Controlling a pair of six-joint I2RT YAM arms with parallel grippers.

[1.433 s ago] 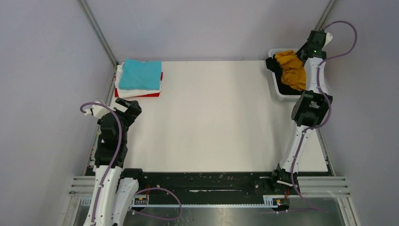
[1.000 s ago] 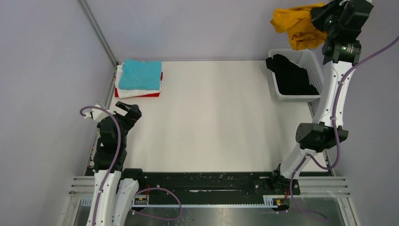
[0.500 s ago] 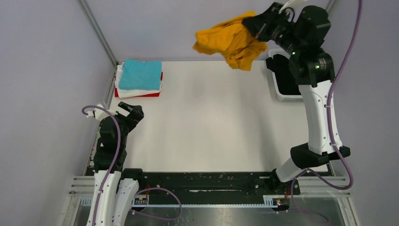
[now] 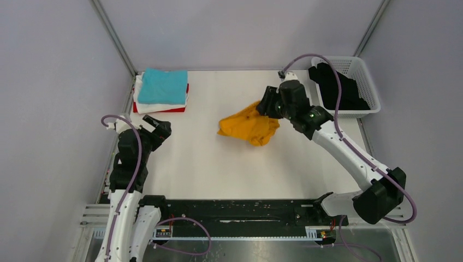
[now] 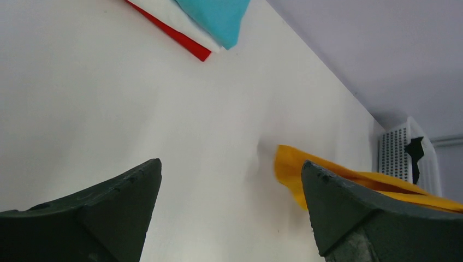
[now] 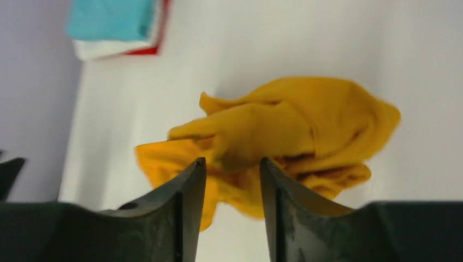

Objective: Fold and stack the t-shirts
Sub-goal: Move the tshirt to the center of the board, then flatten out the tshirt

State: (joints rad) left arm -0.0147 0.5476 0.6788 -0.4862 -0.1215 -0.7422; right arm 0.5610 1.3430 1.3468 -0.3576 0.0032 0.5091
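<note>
The mustard-orange t-shirt (image 4: pixel 247 126) is a crumpled heap at the middle of the table, just left of my right gripper (image 4: pixel 264 107). In the right wrist view the shirt (image 6: pixel 289 128) looks blurred and lies beyond the fingertips of the right gripper (image 6: pixel 232 164), whose jaws stand apart with no cloth pinched. A folded stack of t-shirts (image 4: pixel 162 91), turquoise on white on red, sits at the back left. My left gripper (image 4: pixel 159 125) hovers open and empty near the left edge, and past it (image 5: pixel 230 166) the shirt's edge (image 5: pixel 322 174) shows.
A white lattice basket (image 4: pixel 367 76) at the back right holds a dark garment (image 4: pixel 337 87). Grey walls close the back and both sides. The right arm reaches across the right half of the table. The stack also shows in the left wrist view (image 5: pixel 215 16).
The right arm swung the mustard shirt from above the basket down to the table's middle and its jaws opened, letting the shirt go. The left gripper crept slightly rightward.
</note>
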